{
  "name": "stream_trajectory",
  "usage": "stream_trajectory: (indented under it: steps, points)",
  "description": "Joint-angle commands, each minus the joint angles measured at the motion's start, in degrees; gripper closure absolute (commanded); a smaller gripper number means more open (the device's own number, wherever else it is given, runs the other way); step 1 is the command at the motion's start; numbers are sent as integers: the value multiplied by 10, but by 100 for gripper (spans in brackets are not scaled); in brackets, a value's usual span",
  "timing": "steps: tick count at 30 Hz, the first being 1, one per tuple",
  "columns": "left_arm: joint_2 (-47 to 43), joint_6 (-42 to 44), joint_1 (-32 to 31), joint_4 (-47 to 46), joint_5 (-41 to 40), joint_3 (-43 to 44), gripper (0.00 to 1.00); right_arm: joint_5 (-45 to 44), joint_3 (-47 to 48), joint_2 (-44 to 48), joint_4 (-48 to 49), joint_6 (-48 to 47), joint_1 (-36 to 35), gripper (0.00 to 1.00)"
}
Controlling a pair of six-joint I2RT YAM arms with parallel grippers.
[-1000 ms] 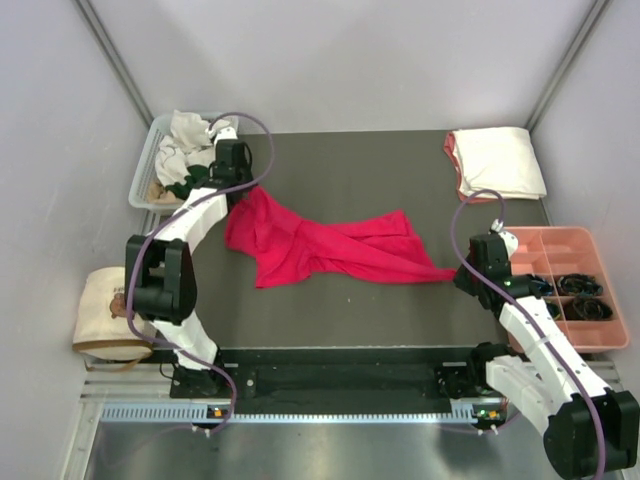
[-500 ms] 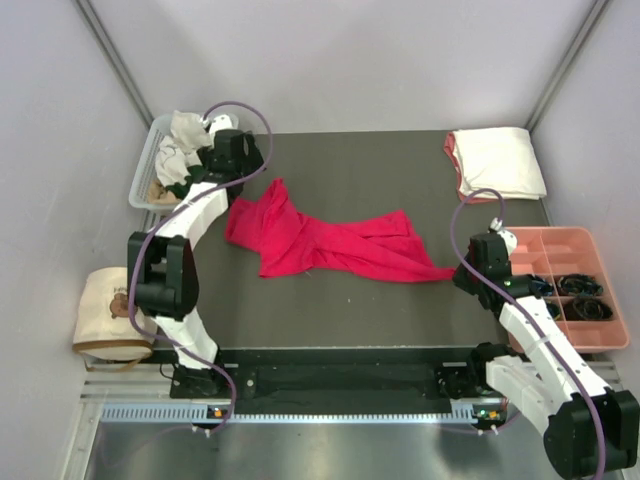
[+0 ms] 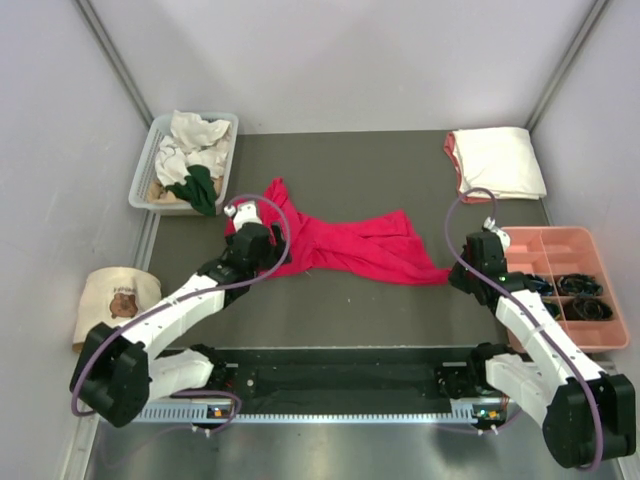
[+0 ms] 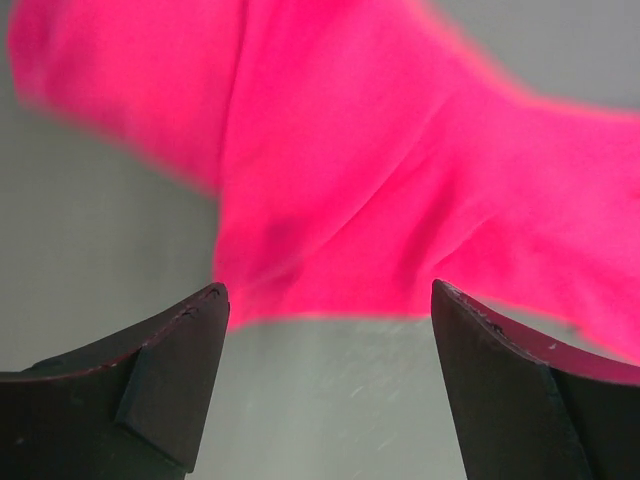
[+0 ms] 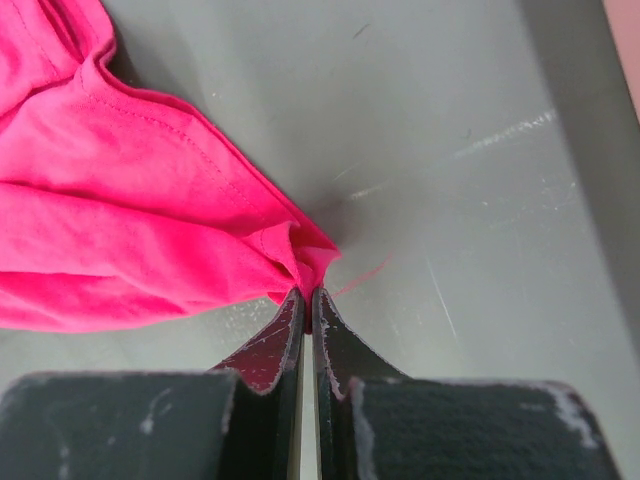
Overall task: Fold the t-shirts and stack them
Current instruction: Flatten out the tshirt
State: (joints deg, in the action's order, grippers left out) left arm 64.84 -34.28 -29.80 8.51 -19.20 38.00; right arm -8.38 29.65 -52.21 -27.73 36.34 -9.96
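Observation:
A crimson-red t-shirt point(image 3: 340, 245) lies crumpled and stretched sideways across the middle of the dark mat. My right gripper point(image 3: 456, 275) is shut on its right corner point(image 5: 300, 255), and the cloth bunches at the fingertips point(image 5: 305, 292). My left gripper point(image 3: 258, 248) hovers open over the shirt's left part. In the left wrist view its fingers point(image 4: 328, 290) stand wide apart over bare mat, with the red cloth point(image 4: 350, 170) just beyond them and nothing held. A folded cream-white t-shirt point(image 3: 497, 162) lies on a salmon-pink one at the back right.
A clear basket point(image 3: 143, 165) at the back left holds cream and dark green t-shirts point(image 3: 195, 185). A pink divided tray point(image 3: 560, 245) with dark items sits at the right edge. A beige bear-print bag point(image 3: 112, 300) stands off the mat at the left.
My left gripper opened and let go of the shirt's left end, which dropped onto the mat. The left arm swung from beside the basket to the shirt's near left side. The right arm stayed put.

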Motion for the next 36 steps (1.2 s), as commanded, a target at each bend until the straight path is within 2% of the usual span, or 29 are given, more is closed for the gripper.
stream_trajectory:
  steps: [1, 4, 7, 14, 28, 29, 35, 36]
  points:
    - [6, -68, -7, 24, -41, -32, 15, 8, 2, -3, 30, -12, 1, 100]
    - [21, -83, -7, 12, -58, -48, 19, 10, 1, -1, 29, -10, -1, 100]
    - [49, -87, -7, 3, -65, -47, 27, 12, 2, 2, 28, -8, 0, 100]
    - [93, -93, -7, 1, -91, -36, 50, 6, 4, 4, 21, -10, 0, 100]
    - [118, -92, -6, -2, -104, -42, 53, 8, 7, 4, 19, -10, 1, 100]
    - [121, -92, -6, -3, -103, -43, 58, 7, 7, 4, 18, -10, 0, 100]
    - [134, -92, -6, -9, -98, -44, 70, 9, 7, 5, 16, -9, 0, 100]
    - [136, -92, -6, -10, -99, -45, 84, 8, 6, 5, 17, -9, 0, 100]
